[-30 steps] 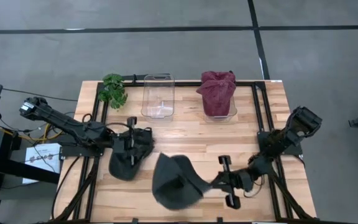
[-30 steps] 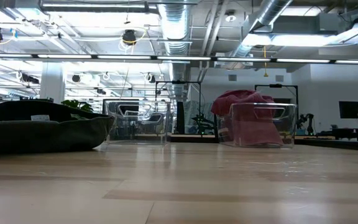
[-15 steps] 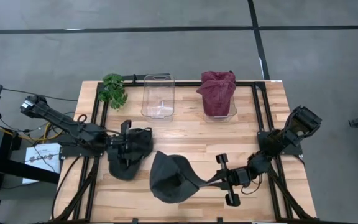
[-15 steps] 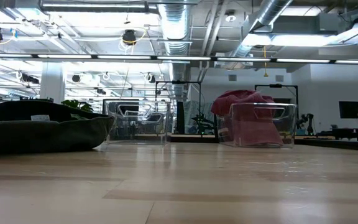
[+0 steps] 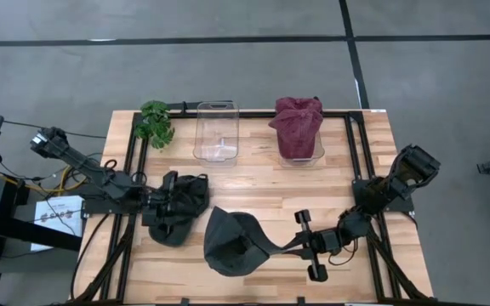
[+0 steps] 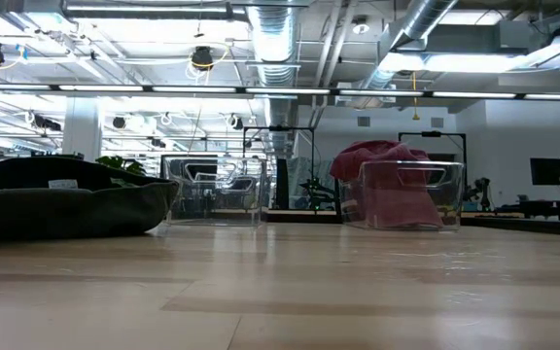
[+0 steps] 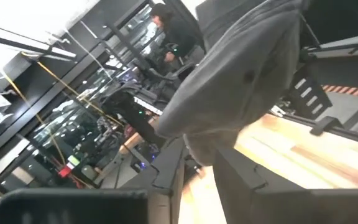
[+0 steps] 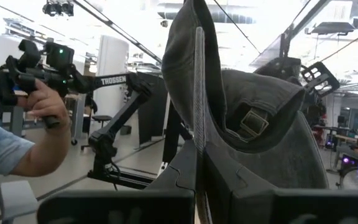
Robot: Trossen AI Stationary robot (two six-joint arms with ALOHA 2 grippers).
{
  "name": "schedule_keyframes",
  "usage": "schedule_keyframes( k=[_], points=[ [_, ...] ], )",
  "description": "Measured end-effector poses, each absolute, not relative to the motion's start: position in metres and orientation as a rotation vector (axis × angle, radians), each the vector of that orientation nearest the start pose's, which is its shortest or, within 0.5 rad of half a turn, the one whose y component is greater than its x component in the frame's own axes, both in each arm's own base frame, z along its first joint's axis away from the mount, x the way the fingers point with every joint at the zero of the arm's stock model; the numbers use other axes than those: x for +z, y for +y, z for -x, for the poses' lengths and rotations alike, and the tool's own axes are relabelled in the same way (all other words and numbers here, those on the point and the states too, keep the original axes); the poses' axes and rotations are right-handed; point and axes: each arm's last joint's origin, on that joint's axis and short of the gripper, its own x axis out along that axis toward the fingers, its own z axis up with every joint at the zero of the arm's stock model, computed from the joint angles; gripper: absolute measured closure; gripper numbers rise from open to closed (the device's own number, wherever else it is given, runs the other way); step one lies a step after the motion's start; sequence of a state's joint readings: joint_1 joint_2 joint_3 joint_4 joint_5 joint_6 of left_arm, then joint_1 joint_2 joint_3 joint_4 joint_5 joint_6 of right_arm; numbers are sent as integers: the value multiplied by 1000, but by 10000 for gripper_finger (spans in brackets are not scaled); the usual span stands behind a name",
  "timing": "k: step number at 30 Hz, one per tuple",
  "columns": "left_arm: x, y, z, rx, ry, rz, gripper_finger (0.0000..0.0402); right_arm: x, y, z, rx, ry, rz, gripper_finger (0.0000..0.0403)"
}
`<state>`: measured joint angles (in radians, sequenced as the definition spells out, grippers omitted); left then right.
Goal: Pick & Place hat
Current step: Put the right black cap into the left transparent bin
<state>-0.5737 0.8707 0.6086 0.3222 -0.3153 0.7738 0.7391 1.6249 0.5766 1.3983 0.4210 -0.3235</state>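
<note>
Dark fingers of the right gripper [image 5: 289, 244] are clamped together on the brim of a grey hat [image 5: 232, 242], which hangs off the gripper toward 9 o'clock at the worktop's [image 5: 262, 183] front middle. At 9 o'clock from it, the left gripper [image 5: 167, 207] is empty above a second dark hat [image 5: 181, 208]; its jaws are slightly open. At 12 o'clock stand an empty clear bin [image 5: 217, 131] and a bin [image 5: 300, 153] holding a red hat [image 5: 297, 123].

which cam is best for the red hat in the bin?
High view: the red hat shows whole, piled in the right clear bin. Low view shows it side-on through the bin wall. Neither wrist view shows it.
</note>
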Motion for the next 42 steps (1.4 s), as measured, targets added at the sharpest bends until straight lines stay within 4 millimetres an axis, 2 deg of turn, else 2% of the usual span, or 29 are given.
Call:
schedule_keyframes(
  k=[10,18,22,32,42],
  points=[
    [302,-113,-166,-293,-177,-836,273,215,189,-231,262,-317,84,401],
    [286,-125,-179,-351,-136,-970,281,209,176,-243,226,-250,36,401],
    [284,-127,-181,-351,-143,-1020,283,208,173,-245,219,-230,30,401],
    [291,-130,-172,-277,-183,-1127,284,207,175,-244,228,-221,34,401],
    [292,-139,-164,-312,-217,-1145,284,207,175,-244,227,-221,34,401]
  ],
)
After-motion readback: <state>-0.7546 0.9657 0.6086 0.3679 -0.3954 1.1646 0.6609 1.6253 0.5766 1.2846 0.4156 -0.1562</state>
